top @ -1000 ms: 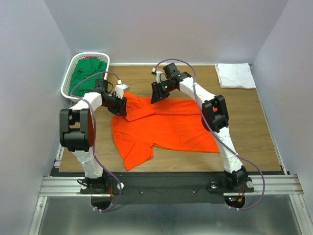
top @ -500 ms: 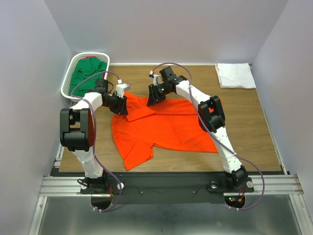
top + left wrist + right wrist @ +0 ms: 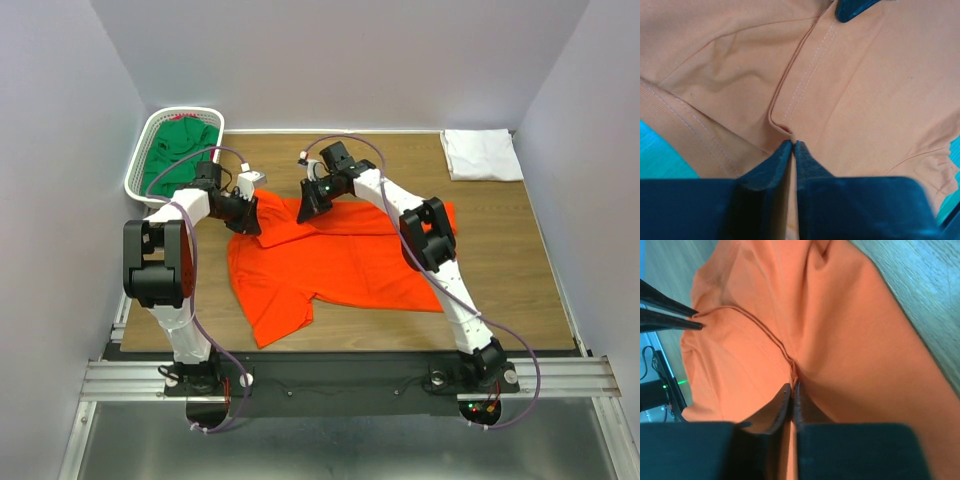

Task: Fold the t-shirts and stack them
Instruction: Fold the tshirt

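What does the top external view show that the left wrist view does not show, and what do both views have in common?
Only the top external view shows the white mesh basket holding the green t-shirt, the folded white t-shirt at the far right corner, and both arms. Only the left wrist view shows the close detail: the left gripper shut on a stitched seam fold of the orange t-shirt. Both views show the orange t-shirt and the left gripper on it.
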`<action>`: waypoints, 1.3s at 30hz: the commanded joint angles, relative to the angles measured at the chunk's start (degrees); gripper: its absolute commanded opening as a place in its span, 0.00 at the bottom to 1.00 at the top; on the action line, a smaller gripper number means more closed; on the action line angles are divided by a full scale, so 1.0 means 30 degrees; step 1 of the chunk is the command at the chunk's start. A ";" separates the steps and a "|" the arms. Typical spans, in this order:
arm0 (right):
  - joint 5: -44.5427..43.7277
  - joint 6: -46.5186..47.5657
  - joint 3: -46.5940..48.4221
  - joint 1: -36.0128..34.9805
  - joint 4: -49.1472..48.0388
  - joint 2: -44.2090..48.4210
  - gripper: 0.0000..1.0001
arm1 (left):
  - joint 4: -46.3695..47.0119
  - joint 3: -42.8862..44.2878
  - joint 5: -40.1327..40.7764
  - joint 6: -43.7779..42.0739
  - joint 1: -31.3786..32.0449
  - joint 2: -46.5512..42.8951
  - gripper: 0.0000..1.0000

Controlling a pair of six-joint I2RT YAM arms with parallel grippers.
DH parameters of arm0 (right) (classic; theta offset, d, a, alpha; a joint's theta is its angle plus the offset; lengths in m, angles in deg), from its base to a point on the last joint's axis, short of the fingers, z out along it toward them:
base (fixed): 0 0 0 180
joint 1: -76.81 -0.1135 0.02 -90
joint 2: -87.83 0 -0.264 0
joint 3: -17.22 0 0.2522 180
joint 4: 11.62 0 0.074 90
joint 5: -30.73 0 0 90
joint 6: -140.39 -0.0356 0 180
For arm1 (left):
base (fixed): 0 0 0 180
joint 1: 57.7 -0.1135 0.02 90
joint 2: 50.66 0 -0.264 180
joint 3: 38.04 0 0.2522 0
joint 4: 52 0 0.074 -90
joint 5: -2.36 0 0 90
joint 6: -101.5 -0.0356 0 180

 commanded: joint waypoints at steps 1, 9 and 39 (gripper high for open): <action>0.0921 0.0214 -0.0261 -0.0133 -0.0723 0.1128 0.01 | -0.0411 -0.0203 -0.1062 -0.0546 -0.0162 -0.0625 0.12; 0.1975 0.1063 -0.2078 -0.0133 -0.0752 0.3681 0.01 | -0.1875 -0.1431 -0.1649 -0.2711 -0.0192 -0.2966 0.00; 0.1335 0.4316 -0.8907 0.2089 -0.0283 0.9711 0.53 | -0.6567 0.1982 -0.2058 -0.6734 -0.2211 -0.2570 0.68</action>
